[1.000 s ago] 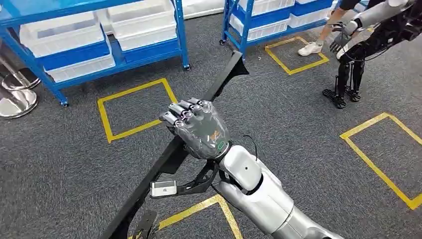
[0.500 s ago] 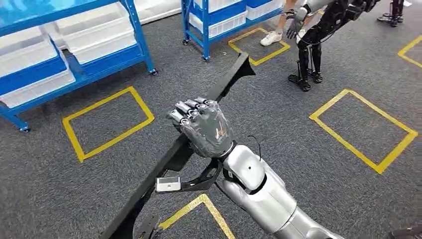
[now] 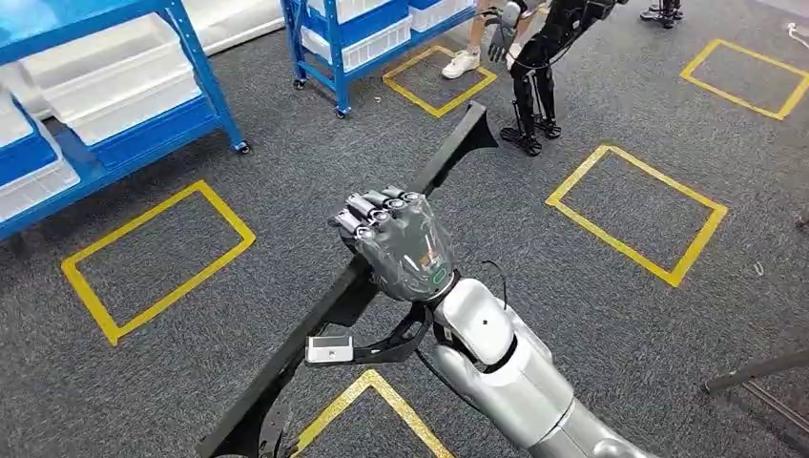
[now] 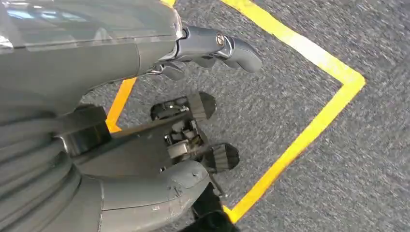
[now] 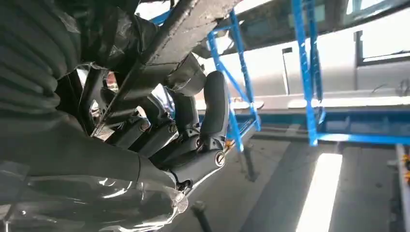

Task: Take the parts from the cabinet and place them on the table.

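The right hand (image 3: 396,246) had its fingers wrapped round a long black part (image 3: 372,277), which ran from 7 o'clock to 1 o'clock over the carpet; the left hand (image 4: 145,63) held nothing, fingers loosely curled. This looked like the carrying step, with blue racks (image 3: 191,72) at 10 o'clock. Next called for finding the tabletop and lowering the part flat.

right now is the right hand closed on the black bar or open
Closed on it. In the head view the right hand has its fingers curled over the long black bar, which is held off the floor.
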